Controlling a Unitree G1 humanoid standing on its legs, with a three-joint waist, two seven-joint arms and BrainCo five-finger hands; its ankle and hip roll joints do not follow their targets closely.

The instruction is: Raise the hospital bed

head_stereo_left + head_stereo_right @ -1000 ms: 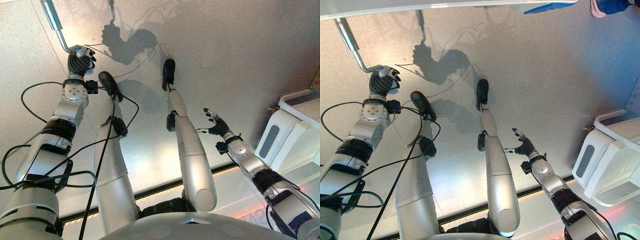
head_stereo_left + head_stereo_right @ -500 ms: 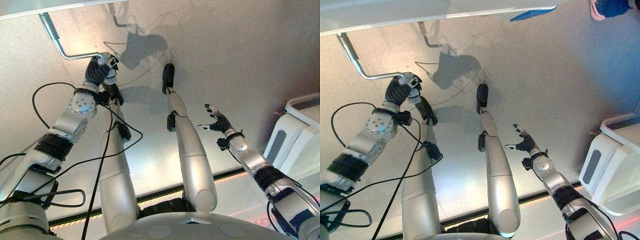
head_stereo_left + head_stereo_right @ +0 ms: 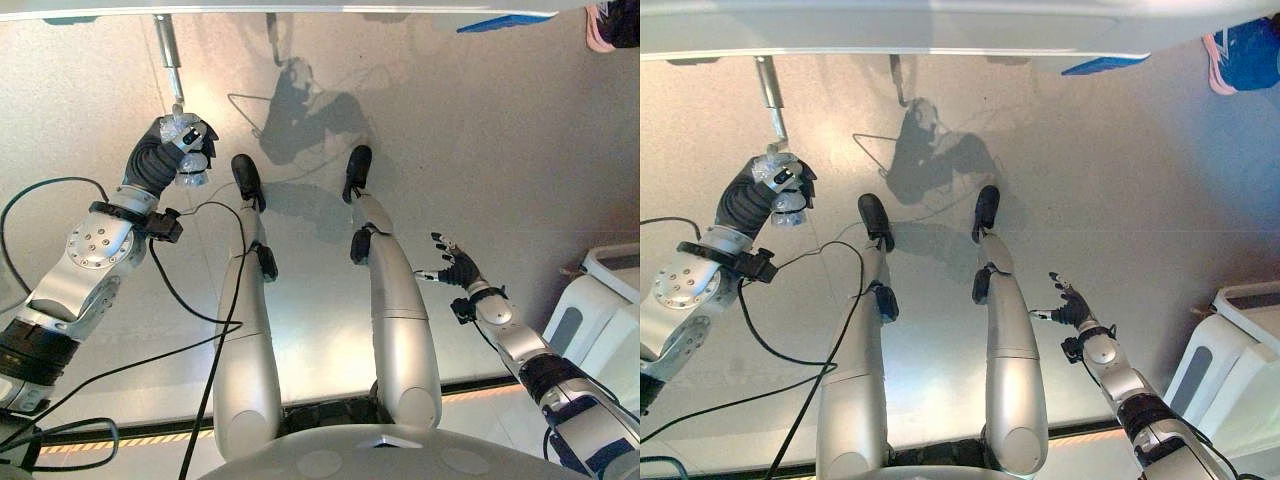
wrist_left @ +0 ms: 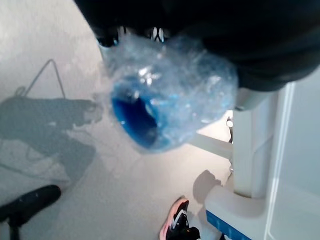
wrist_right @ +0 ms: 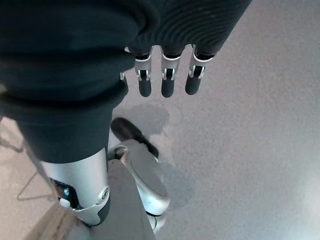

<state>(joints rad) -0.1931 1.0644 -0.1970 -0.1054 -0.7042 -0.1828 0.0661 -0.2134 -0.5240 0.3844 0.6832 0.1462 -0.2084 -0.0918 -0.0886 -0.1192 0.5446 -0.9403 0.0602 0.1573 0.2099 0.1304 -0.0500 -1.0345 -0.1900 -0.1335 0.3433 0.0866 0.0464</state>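
My left hand grips the bed's crank handle, mid-cranking; next, another turn. Right hand hangs open.

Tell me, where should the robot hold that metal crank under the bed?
By the wrapped grip at the crank's free end, from the side, fingers curled round it. It sits farthest from the bed, so it probably turns easiest; the left hand holds there.

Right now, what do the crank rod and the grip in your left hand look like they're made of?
The crank rod looks like bare metal, smooth and shiny grey. The grip in the left hand looks blue, probably plastic, wrapped in crinkled clear film or bubble wrap that glints.
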